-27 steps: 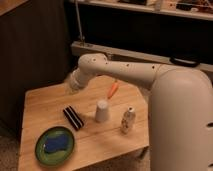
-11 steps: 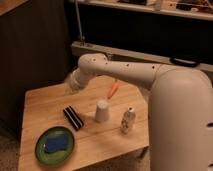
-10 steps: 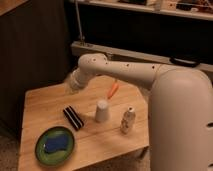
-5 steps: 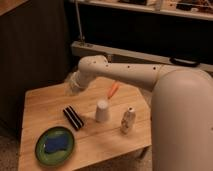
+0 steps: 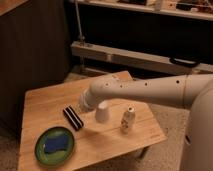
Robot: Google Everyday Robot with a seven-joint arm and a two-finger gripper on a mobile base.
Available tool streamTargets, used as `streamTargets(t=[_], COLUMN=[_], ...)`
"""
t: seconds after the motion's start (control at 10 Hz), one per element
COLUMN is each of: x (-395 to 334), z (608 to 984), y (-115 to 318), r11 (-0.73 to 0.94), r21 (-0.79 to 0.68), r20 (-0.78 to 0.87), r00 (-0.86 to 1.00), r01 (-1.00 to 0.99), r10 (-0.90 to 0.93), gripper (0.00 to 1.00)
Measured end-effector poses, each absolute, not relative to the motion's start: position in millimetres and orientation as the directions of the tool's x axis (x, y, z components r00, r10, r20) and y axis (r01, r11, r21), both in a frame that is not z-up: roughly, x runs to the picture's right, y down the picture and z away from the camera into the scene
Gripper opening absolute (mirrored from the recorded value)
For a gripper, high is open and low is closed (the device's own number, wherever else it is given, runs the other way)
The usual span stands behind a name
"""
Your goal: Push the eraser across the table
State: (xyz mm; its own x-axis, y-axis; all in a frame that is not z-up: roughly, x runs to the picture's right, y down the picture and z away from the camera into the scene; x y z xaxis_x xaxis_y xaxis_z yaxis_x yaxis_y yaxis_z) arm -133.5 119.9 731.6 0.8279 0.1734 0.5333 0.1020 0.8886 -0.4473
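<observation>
Wooden table (image 5: 45,107): one eraser (image 5: 74,118), one cup (image 5: 102,112), one plate (image 5: 46,135); jaws near eraser, state unclear.

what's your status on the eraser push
Hand above the table, close by the eraser, contact unclear. Eraser flat, white cup just right of it. Green plate near its front end.

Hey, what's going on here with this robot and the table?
The robot's arm reaches over the wooden table, and its hand is well above the table near the black eraser, next to an upturned white cup. The eraser lies mid-table, apparently not yet pushed. A green plate with a blue sponge and a small bottle stand nearby.
</observation>
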Motion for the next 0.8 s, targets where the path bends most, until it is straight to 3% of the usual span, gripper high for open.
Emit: streamTargets(t=[0.4,0.8], x=[-134,-138], z=[753,752], y=[187,204], r11=[0.852,0.835], r21=[-0.519,-0.549], r20=[0.503,0.475], r00=[0.828,0.837], r01=[0.061,0.038], r10=[0.247,0.273], gripper=[0.03,0.03])
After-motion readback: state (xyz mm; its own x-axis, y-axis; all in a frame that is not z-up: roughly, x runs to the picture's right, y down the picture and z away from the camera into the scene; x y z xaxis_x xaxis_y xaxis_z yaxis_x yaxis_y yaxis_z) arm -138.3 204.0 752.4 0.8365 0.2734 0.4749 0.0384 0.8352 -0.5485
